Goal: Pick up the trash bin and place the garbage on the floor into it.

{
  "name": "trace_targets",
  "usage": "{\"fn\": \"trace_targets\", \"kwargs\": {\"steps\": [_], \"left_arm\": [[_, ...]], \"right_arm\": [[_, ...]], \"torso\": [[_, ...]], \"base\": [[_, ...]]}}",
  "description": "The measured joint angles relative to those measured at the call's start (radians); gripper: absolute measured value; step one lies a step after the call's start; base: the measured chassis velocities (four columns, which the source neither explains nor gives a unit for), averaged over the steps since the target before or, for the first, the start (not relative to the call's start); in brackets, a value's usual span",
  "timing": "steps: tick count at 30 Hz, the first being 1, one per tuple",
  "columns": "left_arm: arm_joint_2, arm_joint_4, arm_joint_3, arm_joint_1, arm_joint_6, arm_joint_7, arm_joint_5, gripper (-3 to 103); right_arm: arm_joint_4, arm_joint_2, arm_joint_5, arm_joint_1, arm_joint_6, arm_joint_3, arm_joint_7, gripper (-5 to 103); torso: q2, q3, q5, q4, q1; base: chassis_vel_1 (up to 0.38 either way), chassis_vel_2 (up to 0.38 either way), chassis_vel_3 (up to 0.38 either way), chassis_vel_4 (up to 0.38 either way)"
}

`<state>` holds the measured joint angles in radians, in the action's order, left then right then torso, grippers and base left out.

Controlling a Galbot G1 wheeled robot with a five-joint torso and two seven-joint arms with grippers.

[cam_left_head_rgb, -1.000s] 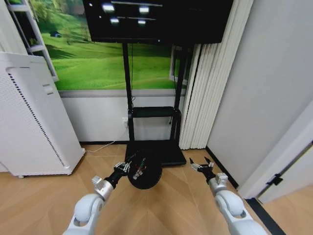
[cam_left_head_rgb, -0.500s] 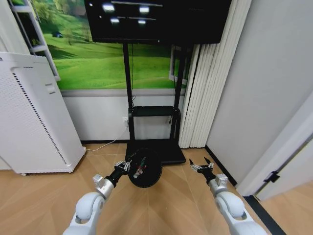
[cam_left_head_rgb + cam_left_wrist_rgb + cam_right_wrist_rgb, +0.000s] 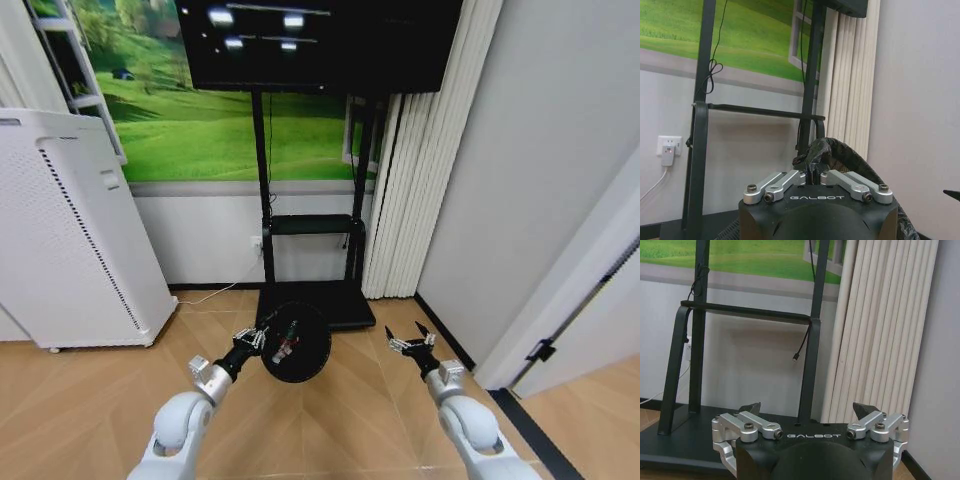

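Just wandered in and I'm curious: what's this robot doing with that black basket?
The robot's left pincer is shut on the rim of the trash bin, a black wire-mesh basket held up off the wooden floor. Garbage lies inside: red-and-white scraps and something green. The right pincer hangs open and empty alongside. Both face a TV stand.

Black wire-mesh trash bin [image 3: 296, 343] — wood-look floor [image 3: 90, 400]

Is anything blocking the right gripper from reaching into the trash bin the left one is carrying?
Nothing visible does. The left gripper holds the trash bin by its rim; the open right gripper hangs beside it, with open air over bare wood floor between them.
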<state>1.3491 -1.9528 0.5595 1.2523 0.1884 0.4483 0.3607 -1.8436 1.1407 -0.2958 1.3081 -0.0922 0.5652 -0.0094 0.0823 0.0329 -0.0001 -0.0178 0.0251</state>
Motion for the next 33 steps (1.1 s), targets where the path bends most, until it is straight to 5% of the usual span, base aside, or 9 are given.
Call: {"fn": "trace_targets", "kwargs": {"steps": [33], "left_arm": [[-0.027,-0.014,0.049,0.015,-0.008,0.032,0.047,7]], "right_arm": [[-0.09,0.054,0.066,0.073,-0.027,0.006,0.021,100]], "torso": [[0.0,0.0,0.0012,0.0001,0.0]], "base": [[0.183,0.152,-0.179,-0.147]]}}
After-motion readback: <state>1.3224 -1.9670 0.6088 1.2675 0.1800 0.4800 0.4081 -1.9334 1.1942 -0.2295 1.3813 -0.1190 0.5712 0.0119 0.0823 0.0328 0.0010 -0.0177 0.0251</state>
